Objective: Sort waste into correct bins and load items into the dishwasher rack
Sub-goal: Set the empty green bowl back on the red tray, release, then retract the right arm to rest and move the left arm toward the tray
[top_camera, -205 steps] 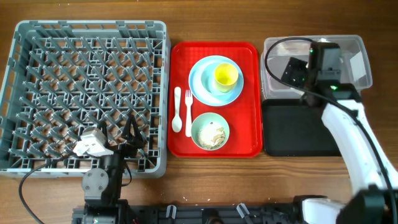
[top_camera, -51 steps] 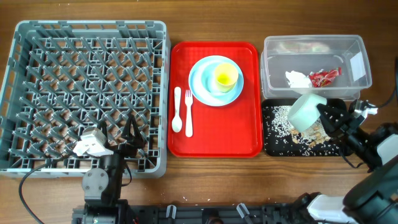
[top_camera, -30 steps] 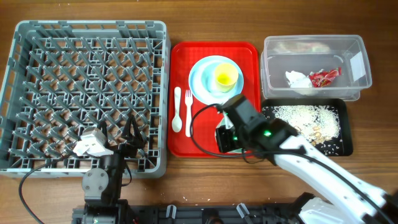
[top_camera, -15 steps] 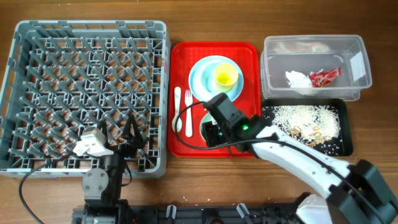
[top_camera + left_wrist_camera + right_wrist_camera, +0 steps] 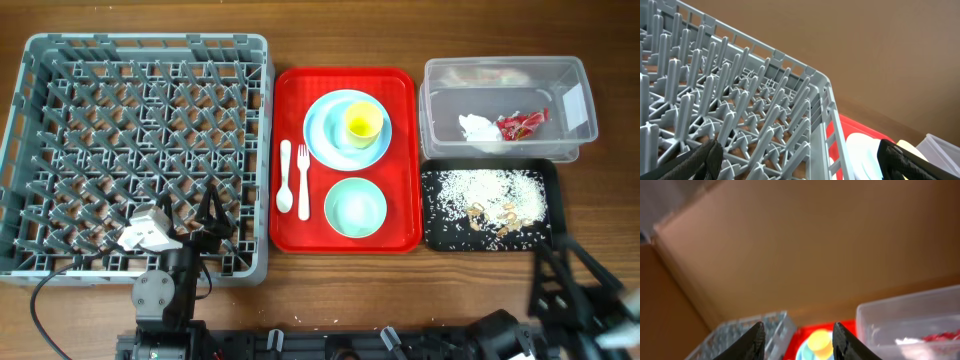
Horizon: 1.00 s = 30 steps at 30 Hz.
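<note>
The grey dishwasher rack [image 5: 150,40] fills the left side. On the red serving tray, the yellow cup [image 5: 362,122] stands on the pale blue plate [image 5: 325,145]. The emptied blue-green bowl [image 5: 355,207] sits below them, with the white spoon [image 5: 285,178] and fork [image 5: 302,180] to the left. The clear tub [image 5: 440,110] holds the napkin [image 5: 478,127] and red wrapper [image 5: 522,122]. The black tray [image 5: 435,235] holds rice and scraps [image 5: 485,187]. My left gripper [image 5: 207,212] is open over the rack's front edge [image 5: 800,165]. My right gripper [image 5: 797,340] is open and empty, its arm blurred at the bottom right [image 5: 575,290].
The red serving tray [image 5: 395,235] lies between the rack and the two bins. The left wrist view looks across the rack's pegs [image 5: 740,100] to the plate [image 5: 865,155]. The right wrist view faces the cup [image 5: 817,342] and tub [image 5: 910,320] from afar.
The right arm tipped the bowl's rice and scraps into the black tray, set the empty bowl back on the red tray, let go and drew back to the bottom right. The left arm stayed still.
</note>
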Motion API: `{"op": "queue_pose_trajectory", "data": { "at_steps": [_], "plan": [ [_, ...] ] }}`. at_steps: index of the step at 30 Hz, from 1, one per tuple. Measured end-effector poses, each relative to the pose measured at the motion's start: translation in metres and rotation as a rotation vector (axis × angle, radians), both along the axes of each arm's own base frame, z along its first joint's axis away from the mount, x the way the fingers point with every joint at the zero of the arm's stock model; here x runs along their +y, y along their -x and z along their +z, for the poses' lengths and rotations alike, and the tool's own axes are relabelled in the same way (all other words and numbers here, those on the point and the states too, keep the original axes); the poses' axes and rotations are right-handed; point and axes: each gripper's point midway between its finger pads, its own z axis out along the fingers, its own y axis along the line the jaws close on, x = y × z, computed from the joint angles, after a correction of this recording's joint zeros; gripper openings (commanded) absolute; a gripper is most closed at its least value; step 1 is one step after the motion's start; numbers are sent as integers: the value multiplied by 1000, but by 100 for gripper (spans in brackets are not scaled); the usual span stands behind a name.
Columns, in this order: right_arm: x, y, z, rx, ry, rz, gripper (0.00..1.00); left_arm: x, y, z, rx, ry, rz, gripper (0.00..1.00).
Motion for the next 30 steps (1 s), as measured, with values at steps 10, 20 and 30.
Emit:
{"op": "queue_pose_trajectory", "data": {
  "at_steps": [10, 20, 30],
  "plan": [
    [-12, -1, -61, 259, 49, -74, 100, 0, 0, 0, 0, 0, 0, 100],
    [-20, 19, -131, 643, -406, -186, 100, 0, 0, 0, 0, 0, 0, 100],
    [-27, 35, -160, 835, -1207, -438, 100, 0, 0, 0, 0, 0, 0, 100]
  ]
}}
